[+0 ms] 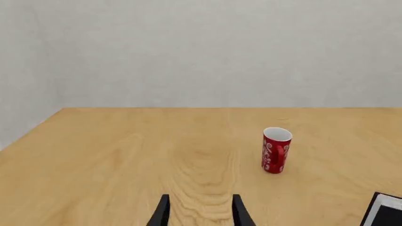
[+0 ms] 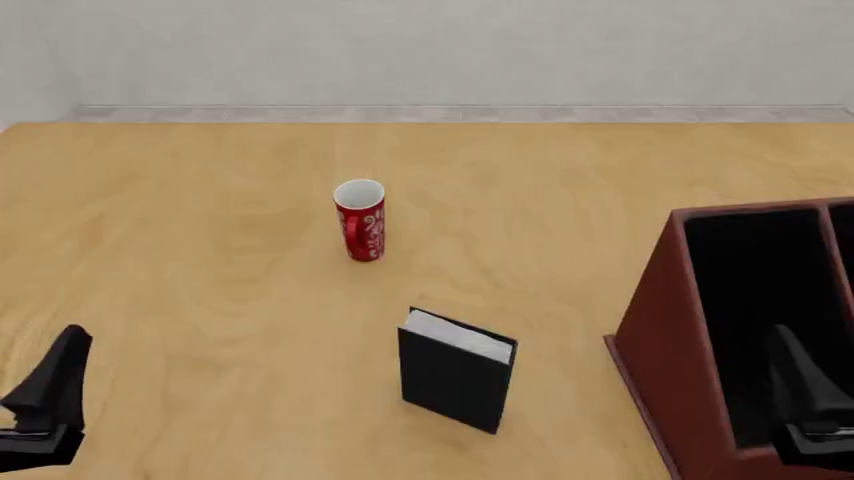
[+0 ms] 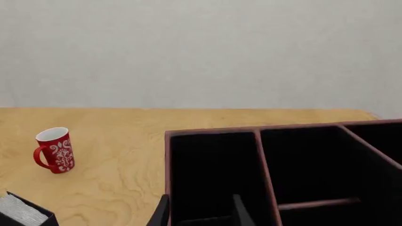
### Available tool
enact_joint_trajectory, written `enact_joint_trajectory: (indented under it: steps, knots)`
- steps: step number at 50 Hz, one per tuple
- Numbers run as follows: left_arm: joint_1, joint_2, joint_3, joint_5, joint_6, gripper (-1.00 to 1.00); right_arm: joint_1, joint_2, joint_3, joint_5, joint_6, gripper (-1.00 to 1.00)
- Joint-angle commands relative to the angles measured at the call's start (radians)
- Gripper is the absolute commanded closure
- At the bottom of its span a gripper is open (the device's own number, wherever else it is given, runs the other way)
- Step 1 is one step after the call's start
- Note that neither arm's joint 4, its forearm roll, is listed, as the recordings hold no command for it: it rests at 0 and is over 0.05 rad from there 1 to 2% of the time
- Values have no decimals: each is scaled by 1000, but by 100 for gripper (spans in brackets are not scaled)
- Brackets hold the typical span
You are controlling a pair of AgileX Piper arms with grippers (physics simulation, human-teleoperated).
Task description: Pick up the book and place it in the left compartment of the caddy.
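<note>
The black book stands upright near the table's front middle, white page edges on top; a corner of it shows in the left wrist view and in the right wrist view. The dark red-brown caddy sits at the right, and its wide left compartment is black inside and holds nothing. In the right wrist view the caddy and that compartment lie just ahead. My left gripper is low at the front left, open. My right gripper hovers at the caddy's near side, open.
A red mug with a white pattern stands behind the book, left of centre, also in the left wrist view and right wrist view. More caddy compartments lie past the divider. A grey wall closes the table's far edge.
</note>
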Motion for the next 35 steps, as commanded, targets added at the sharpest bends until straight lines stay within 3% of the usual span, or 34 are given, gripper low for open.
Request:
enact_joint_trajectory:
  steps: [1, 16, 20, 22, 35]
  knots:
    - [0, 5, -3, -1, 0, -100, -4, 11, -3, 0, 8, -100]
    - [0, 5, -3, -1, 0, -100, 0, 19, -4, -6, 10, -100]
    - [0, 5, -3, -1, 0, -100, -29, 12, -10, 4, 60, -100]
    - [0, 5, -3, -1, 0, -100, -18, 12, -10, 5, 25, -100]
    - [0, 5, -3, -1, 0, -100, 17, 31, -110, 60, 12, -100]
